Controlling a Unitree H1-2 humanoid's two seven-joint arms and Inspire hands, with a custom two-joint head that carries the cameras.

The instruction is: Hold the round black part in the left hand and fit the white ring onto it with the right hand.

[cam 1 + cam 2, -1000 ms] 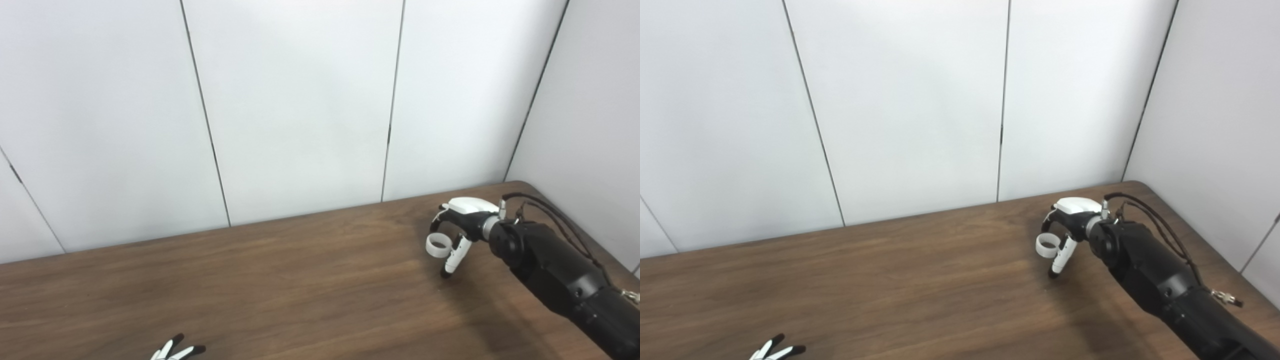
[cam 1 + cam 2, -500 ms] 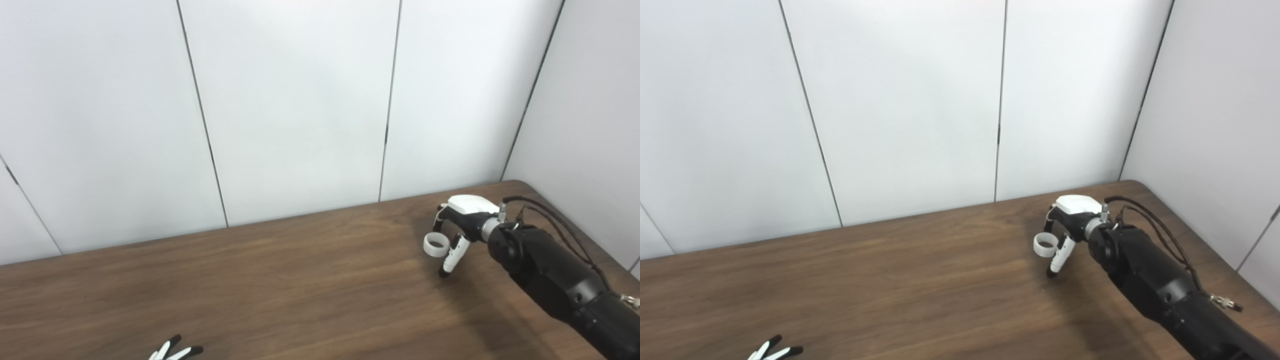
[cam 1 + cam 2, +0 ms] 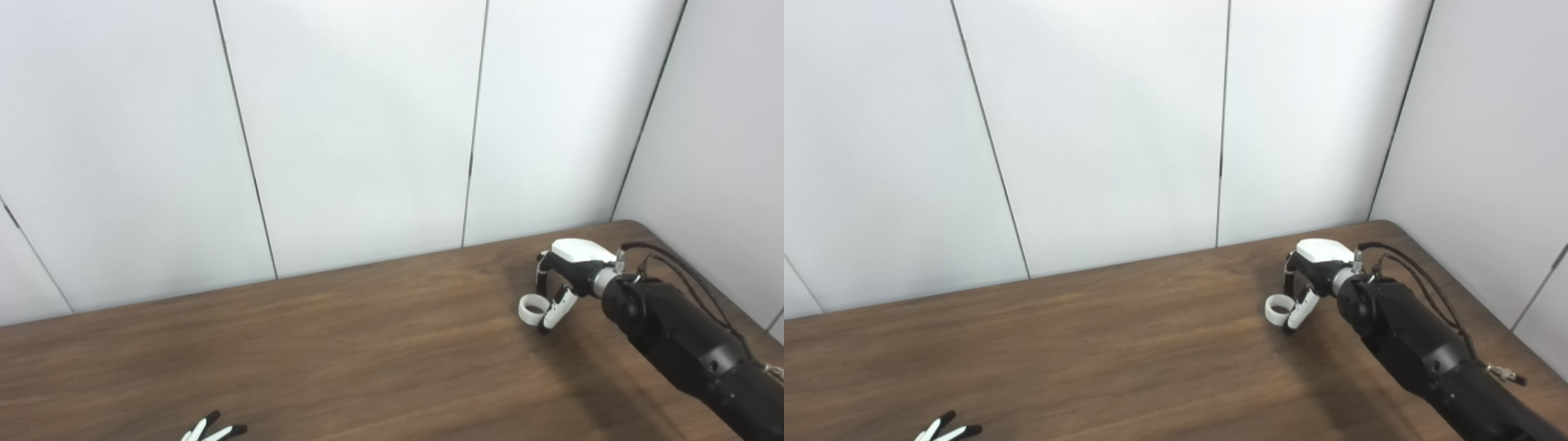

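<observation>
A small white ring [image 3: 531, 308] is pinched between the thumb and fingers of my right hand [image 3: 560, 283], low over the far right part of the wooden table [image 3: 343, 349]. The same ring [image 3: 1277, 309] and right hand [image 3: 1306, 280] show in the right eye view. My right hand is shut on the ring. Of my left hand [image 3: 211, 430] only spread fingertips [image 3: 946, 430] poke in at the bottom left edge, with nothing between them. No round black part shows in either view.
White wall panels [image 3: 367, 135] stand along the table's far edge and right side. The table's rounded far right corner [image 3: 637, 225] lies just behind my right hand. A black cable [image 3: 674, 260] loops over the right wrist.
My right hand has stayed at about the same height with the ring now lower at its fingertips, and its thumb has curled in toward the fingers. The left fingertips stay put; the view has shifted slightly.
</observation>
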